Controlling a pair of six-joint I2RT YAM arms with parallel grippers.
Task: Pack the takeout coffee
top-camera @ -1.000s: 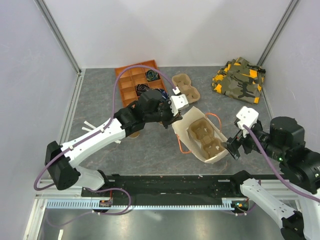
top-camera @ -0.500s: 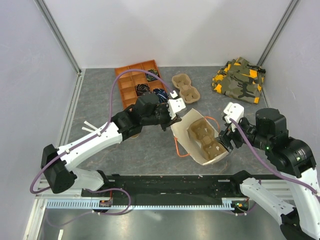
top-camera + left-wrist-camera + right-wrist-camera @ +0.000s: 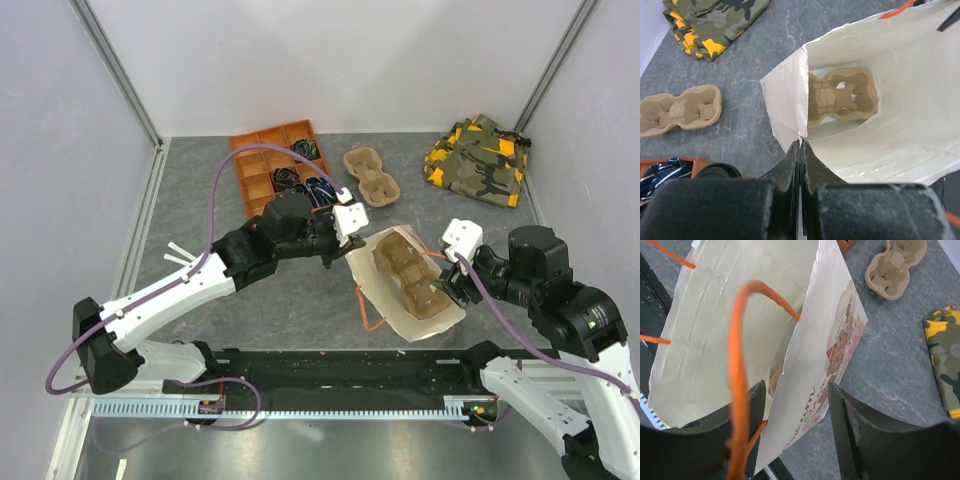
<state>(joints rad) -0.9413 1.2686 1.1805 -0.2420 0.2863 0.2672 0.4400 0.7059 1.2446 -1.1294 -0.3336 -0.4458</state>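
White paper bag around pulp carrier

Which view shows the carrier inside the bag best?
Left wrist: it looks straight into the open bag, with the carrier large and plain at the bottom. Top external shows it smaller. Right wrist: the bag wall hides nearly all of it.

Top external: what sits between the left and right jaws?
The white paper bag, pulp cup carrier inside, shown in the top view. Left gripper has jaws shut on its rim; right gripper, jaws open, straddles the opposite wall.
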